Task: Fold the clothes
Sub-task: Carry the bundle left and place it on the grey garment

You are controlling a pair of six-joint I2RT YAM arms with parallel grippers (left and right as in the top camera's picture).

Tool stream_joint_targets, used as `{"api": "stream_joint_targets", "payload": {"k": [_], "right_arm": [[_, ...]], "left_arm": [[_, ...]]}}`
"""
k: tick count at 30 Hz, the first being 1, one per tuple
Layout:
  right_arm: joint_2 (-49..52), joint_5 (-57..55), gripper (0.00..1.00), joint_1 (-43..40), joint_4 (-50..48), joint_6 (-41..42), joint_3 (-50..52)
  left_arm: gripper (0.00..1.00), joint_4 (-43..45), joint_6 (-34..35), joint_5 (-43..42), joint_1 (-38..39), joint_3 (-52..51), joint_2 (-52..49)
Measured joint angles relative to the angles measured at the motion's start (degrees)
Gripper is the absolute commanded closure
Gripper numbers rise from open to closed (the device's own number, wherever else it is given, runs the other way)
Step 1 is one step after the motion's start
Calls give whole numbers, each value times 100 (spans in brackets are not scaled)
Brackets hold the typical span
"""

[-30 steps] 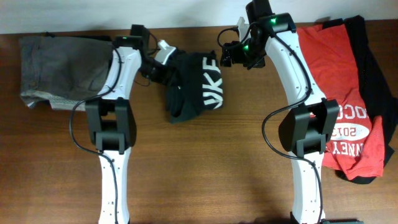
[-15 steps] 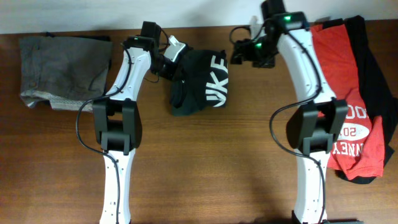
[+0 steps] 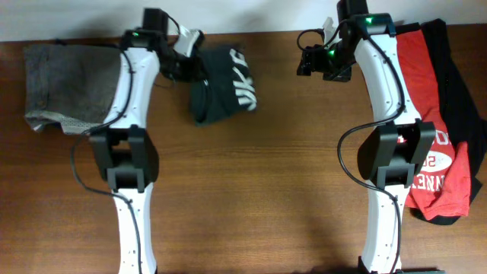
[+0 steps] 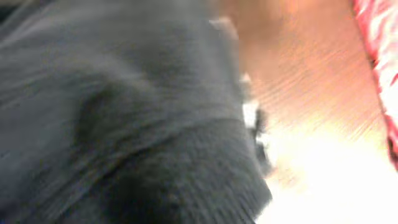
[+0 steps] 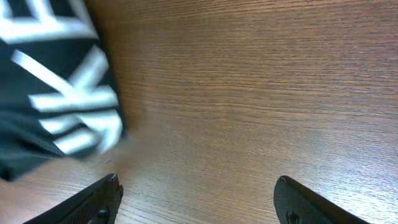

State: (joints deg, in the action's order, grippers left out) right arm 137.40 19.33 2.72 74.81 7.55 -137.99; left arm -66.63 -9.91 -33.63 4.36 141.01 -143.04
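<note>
1. Black T-shirt, white-lettered: held bunched above the desk, far centre-left
2. Left claw: closed on the shirt's left edge
3. Right claw: held open over bare wood, right of the shirt
4. Red T-shirt: laid at far right

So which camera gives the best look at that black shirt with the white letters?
The overhead view: the whole bunched black shirt shows, held above the table near its far edge. The left wrist view gives only blurred dark cloth up close; the right wrist view catches one corner with letters.
</note>
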Motion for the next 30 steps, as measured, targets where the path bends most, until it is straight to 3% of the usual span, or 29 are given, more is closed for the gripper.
{"api": "stream_joint_targets", "payload": {"k": [7,16,30], "right_arm": [[0,0,18,0,11,0,0],[0,0,18,0,31,-46,90],[0,-22,18,0,20,-155,420]], "left_arm": [[99,2,485,20,-328,107,710],[99,37,1403,271,-1165,125,911],[99,1220,3023,435,-2905,125,916]]}}
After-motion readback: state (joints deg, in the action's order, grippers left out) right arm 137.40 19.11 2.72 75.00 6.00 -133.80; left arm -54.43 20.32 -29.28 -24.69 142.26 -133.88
